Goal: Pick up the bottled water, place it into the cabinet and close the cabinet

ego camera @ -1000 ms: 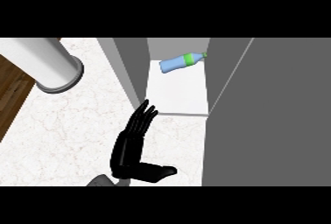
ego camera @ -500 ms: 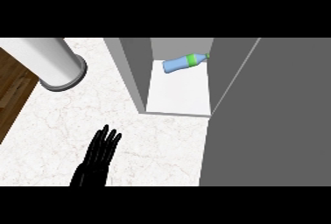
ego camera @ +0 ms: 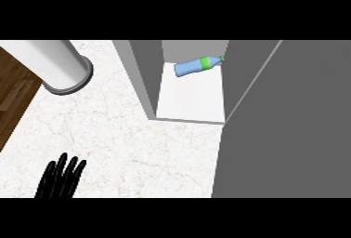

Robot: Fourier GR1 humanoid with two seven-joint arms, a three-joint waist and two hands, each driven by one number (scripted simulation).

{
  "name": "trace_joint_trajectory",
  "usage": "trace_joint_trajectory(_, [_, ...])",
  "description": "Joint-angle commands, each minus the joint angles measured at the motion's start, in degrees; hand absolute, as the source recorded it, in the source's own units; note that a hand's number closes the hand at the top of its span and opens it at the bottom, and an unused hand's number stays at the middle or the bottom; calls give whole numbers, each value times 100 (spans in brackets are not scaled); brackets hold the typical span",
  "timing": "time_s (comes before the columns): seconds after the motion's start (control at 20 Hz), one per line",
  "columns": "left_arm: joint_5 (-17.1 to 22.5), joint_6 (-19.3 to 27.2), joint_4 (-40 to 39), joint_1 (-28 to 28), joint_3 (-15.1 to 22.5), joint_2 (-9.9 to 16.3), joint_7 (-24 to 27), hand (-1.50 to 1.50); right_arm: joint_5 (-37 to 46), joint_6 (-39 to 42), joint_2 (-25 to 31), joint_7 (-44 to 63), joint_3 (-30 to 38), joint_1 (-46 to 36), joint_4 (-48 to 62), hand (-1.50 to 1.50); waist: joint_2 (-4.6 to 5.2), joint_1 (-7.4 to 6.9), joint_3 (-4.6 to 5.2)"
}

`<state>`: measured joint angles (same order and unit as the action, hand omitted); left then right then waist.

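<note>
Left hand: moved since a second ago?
Yes. The left hand has drawn back from the cabinet opening toward the view's lower left edge.

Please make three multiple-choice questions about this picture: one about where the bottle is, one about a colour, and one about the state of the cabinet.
1. Where does the bottled water lie?
A. on the counter
B. inside the cabinet
C. in a hand

2. What colour is the band on the bottle?
A. green
B. red
C. yellow

3. What is the state of the cabinet?
A. closed
B. open
C. lying on its side

Answers: 1 B, it lies on the white shelf at the back; 2 A, a green band near the neck; 3 B, the grey door stands swung out, the inside is visible.
</note>
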<state>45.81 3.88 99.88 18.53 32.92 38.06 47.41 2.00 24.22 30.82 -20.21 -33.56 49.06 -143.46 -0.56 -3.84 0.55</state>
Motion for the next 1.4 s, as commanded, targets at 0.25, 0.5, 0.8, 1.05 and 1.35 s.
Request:
trace_joint_trajectory(0.25, [181, -967, 267, 809, -485, 990, 495, -150, 494, -177, -197, 1602, -824, -1226, -513, 150, 112, -256, 4])
trace_joint_trajectory(0.5, [237, -1192, 243, 839, -586, 1132, 521, -150, 345, 5, -98, 1884, -756, -2238, -239, 150, 152, -452, 20])
trace_joint_trajectory(0.8, [341, -1460, 133, 834, -815, 1384, 537, -150, 103, -88, -258, 2334, -855, -2911, 143, 150, 178, -549, 52])
trace_joint_trajectory(1.05, [412, -1637, 36, 839, -927, 1454, 587, -150, -196, -230, -592, 2616, -863, -3330, 431, 150, 223, -611, 57])
trace_joint_trajectory(1.35, [532, -1689, 20, 752, -1070, 1466, 581, -150, -480, -420, -960, 2796, -663, -3450, 717, 150, 304, -609, 59])
